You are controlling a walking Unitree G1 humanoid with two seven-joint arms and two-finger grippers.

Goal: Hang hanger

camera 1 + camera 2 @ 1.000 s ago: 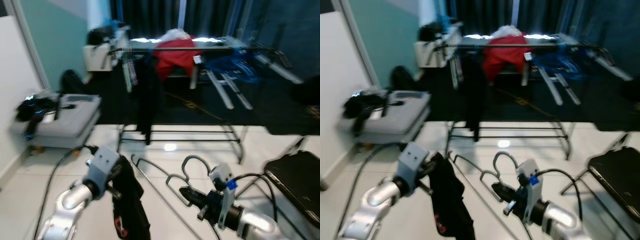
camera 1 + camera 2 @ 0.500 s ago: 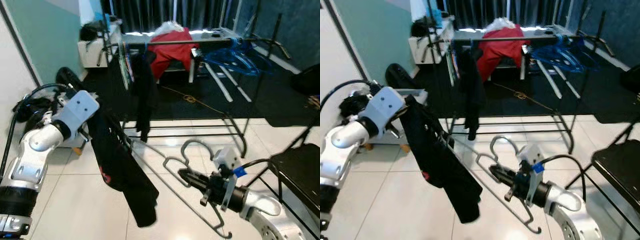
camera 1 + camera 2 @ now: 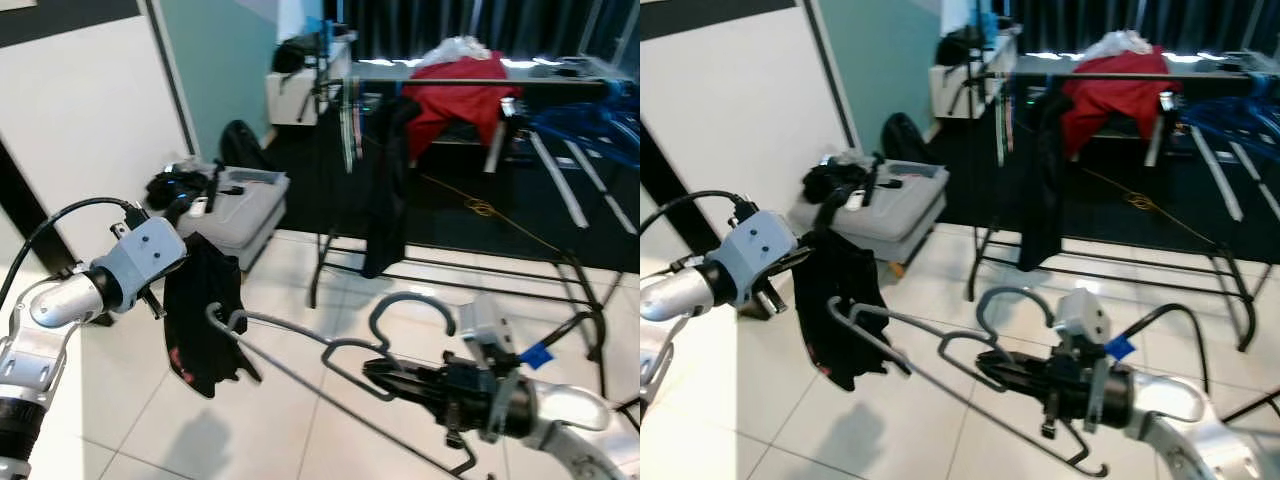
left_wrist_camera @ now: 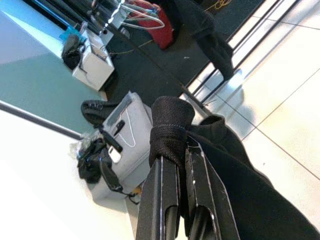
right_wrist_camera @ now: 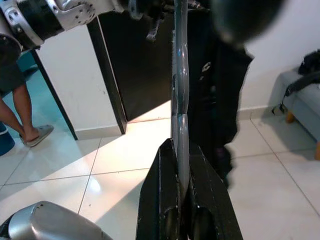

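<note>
No legible txt anywhere; red print on black garment [image 3: 183,361] too blurred to read.

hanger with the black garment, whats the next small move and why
Probably turn toward the clothes rack and carry the load closer. The right gripper is shut on the hanger near its hook, the left gripper pinches the black garment hanging behind its far end, and the rack's rail stands well beyond the hook, off to the right.

Grey wire hanger [image 3: 300,345] held roughly level above the tiled floor, hook up; black garment [image 3: 200,315] behind its far end, hanging limp.
</note>
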